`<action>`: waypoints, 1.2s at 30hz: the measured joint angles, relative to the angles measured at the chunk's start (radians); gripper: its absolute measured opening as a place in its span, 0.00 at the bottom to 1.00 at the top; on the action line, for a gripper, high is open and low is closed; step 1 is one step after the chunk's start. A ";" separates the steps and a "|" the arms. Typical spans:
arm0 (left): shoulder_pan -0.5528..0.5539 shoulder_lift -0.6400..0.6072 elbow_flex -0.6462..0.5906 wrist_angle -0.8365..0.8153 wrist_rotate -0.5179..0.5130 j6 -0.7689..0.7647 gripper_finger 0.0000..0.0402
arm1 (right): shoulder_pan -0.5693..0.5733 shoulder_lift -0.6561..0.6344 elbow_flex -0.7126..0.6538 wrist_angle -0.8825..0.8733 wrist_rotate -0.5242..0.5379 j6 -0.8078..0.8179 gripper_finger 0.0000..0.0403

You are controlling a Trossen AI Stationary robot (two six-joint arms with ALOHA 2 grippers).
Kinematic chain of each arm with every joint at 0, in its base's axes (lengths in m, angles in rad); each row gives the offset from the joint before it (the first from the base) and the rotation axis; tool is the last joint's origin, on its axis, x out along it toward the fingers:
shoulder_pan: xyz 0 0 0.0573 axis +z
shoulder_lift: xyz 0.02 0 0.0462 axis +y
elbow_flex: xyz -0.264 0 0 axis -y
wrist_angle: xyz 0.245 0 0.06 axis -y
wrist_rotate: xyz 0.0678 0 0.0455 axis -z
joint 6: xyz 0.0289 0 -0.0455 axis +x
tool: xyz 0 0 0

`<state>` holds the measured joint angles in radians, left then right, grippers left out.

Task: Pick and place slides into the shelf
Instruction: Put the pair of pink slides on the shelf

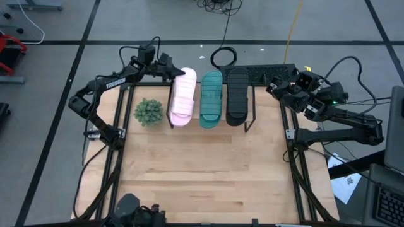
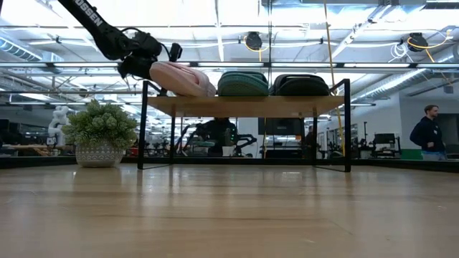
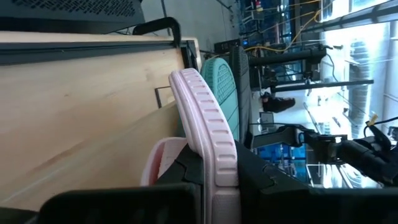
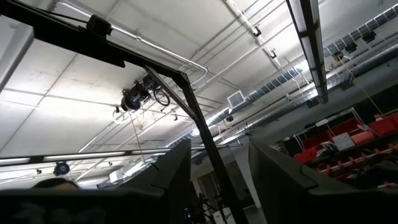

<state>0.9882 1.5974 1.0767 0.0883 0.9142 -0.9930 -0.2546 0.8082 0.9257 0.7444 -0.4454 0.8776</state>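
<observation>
I have the left gripper (image 1: 169,69) clenched on the heel end of the pale pink slide (image 1: 182,98), upper centre of the high view. In the low view it sits tilted on the shelf (image 2: 244,105), heel raised by my grip so the toe settles first. The teal slide (image 1: 211,98) and black slide (image 1: 237,96) lie flat beside it, filling the other slots. The right gripper (image 1: 276,87) waits at the right counter (image 1: 202,170) edge, jaws partly apart, holding nothing. A potted plant (image 1: 148,111) stands left of the shelf, clear of it.
</observation>
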 joint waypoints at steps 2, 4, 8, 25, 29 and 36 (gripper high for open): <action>0.001 0.000 0.000 -0.007 0.000 0.016 0.08 | 0.000 0.000 0.000 0.000 0.000 -0.001 0.38; 0.000 0.000 0.000 -0.008 0.000 0.027 0.08 | 0.000 0.000 0.000 0.000 0.002 -0.007 0.38; 0.000 0.000 0.000 -0.008 0.000 0.043 0.08 | 0.000 0.000 0.000 0.000 0.005 -0.007 0.38; -0.001 0.058 0.001 0.013 0.006 0.048 0.09 | 0.000 0.000 0.000 0.008 0.030 -0.004 0.38; 0.006 0.060 0.000 0.019 0.007 0.038 0.15 | 0.000 0.000 0.000 0.008 0.030 -0.006 0.38; 0.021 0.060 0.000 0.010 0.012 0.051 0.18 | -0.001 0.004 0.000 0.008 0.033 -0.007 0.38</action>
<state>1.0097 1.6573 1.0767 0.0980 0.9259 -0.9419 -0.2558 0.8124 0.9257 0.7525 -0.4125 0.8703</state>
